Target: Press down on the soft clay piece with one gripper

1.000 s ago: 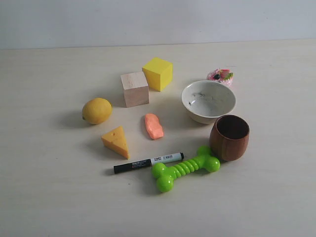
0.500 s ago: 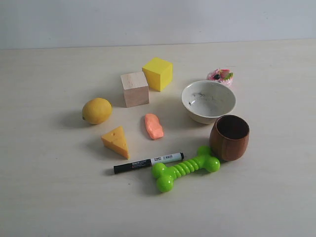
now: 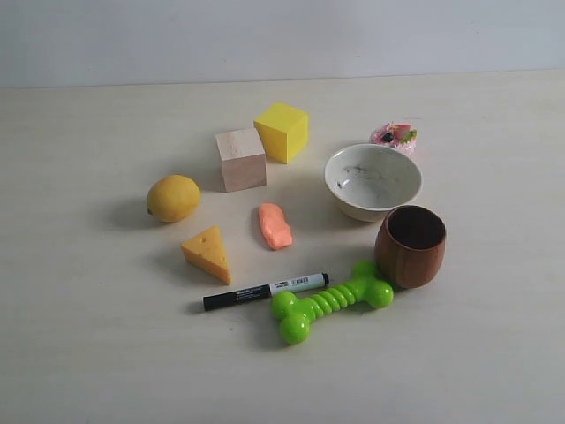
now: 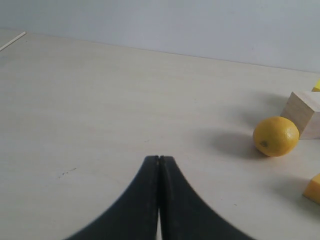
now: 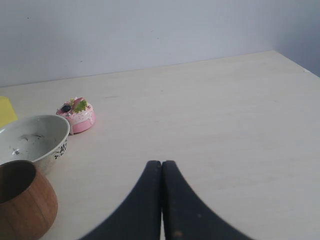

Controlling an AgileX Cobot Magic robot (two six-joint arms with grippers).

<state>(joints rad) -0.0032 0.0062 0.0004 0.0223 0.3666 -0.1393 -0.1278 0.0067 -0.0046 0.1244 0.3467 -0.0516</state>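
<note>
left gripper (image 4: 159,159): fingers pressed together, lemon (image 4: 275,136) farther off | right gripper (image 5: 161,163): fingers together, wooden cup (image 5: 22,205) near | soft clay piece (image 3: 274,226): flat on table (image 3: 88,353), untouched, beyond the marker (image 3: 265,291), between cheese wedge (image 3: 208,253) and white bowl (image 3: 372,181), wooden cube (image 3: 241,159) behind

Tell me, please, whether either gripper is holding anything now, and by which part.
Nothing is held: the left gripper and the right gripper each have jaws shut empty, and the soft clay piece lies free.

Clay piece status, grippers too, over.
Left gripper shut, empty. Right gripper shut, empty. Soft clay piece untouched, lying between cheese wedge and bowl. Nothing over it.
</note>
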